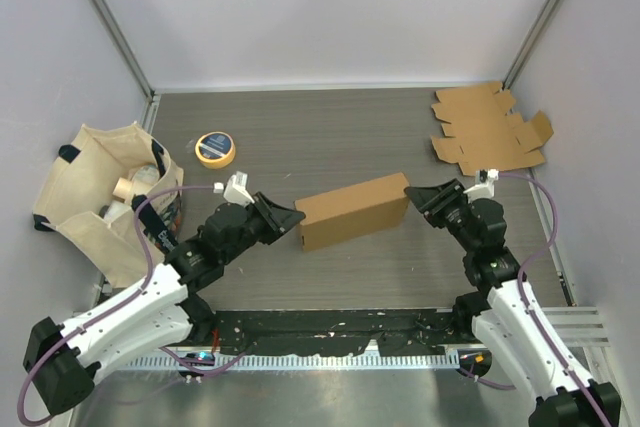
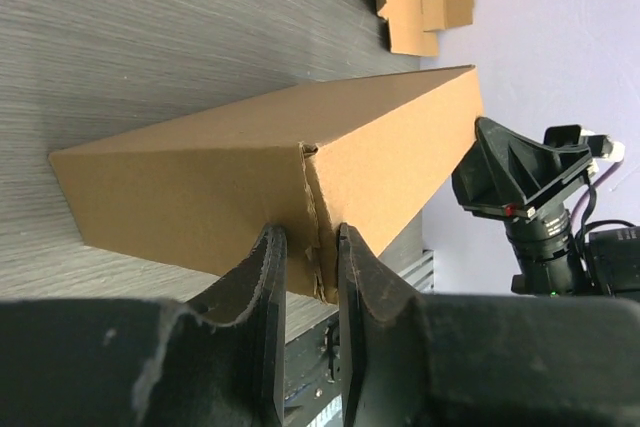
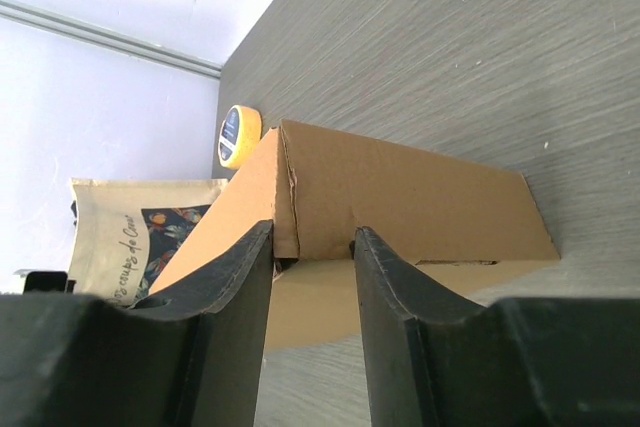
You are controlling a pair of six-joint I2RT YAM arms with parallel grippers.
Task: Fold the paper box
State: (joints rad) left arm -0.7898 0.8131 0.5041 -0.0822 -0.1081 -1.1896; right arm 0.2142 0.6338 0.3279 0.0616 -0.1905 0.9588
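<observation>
1. Table [image 1: 350, 127]: grey wood-grain top; everything but the held-up paper box sits on it.
2. Left arm [image 1: 130, 312]: reaches from near-left corner diagonally twd centre, wrist low and about level. Right arm [image 1: 520, 317]: rises from near-right, forearm angled inward and away, wrist bent twd centre.
3. Cloth bag [image 1: 90, 217]: far left, open-topped, stuff inside.
4. Flat cardboard blank [image 1: 490, 132]: unfolded, far-right corner, well apart from the rest.
5. Paper box [image 1: 352, 210]: mid-table betw. both grippers, closed-up long carton. Long axis runs left-right, right end swung a bit farther from the bases.
6. Left gripper [image 2: 308, 247]: at box's left end, jaws narrow, pinching the end corner edge. Right gripper [image 3: 312, 247]: at box's right end, jaws part-open, straddling the end flap, thin dark slivers beside the card.
7. Yellow tape roll [image 1: 215, 148]: lies flat betw. bag and box, touching neither.
</observation>
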